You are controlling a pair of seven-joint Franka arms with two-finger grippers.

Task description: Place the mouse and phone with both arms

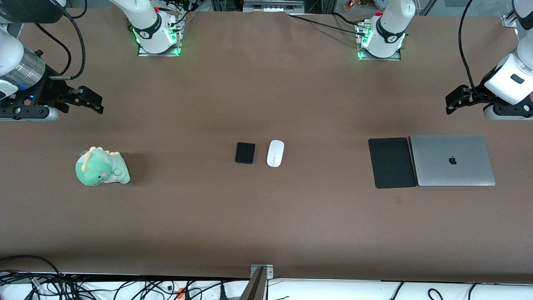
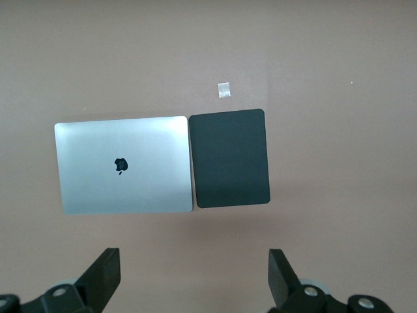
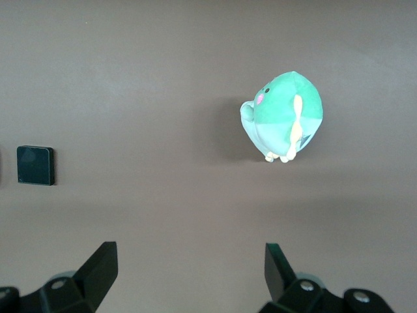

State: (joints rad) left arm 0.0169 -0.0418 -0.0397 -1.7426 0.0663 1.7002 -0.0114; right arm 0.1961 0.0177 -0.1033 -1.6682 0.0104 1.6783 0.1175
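The white oval mouse point(image 1: 275, 153) lies at the table's middle. The small black phone point(image 1: 245, 153) lies flat beside it, toward the right arm's end, and also shows in the right wrist view point(image 3: 35, 165). My left gripper point(image 1: 454, 100) hangs open and empty above bare table near the left arm's end; it shows in its wrist view point(image 2: 193, 277). My right gripper point(image 1: 89, 101) hangs open and empty above bare table near the right arm's end; it shows in its wrist view point(image 3: 191, 274). Both are well apart from the mouse and phone.
A large black pad point(image 1: 391, 162) and a closed silver laptop point(image 1: 452, 160) lie side by side toward the left arm's end, both in the left wrist view point(image 2: 229, 158) point(image 2: 124, 165). A green plush dinosaur point(image 1: 101, 166) sits toward the right arm's end.
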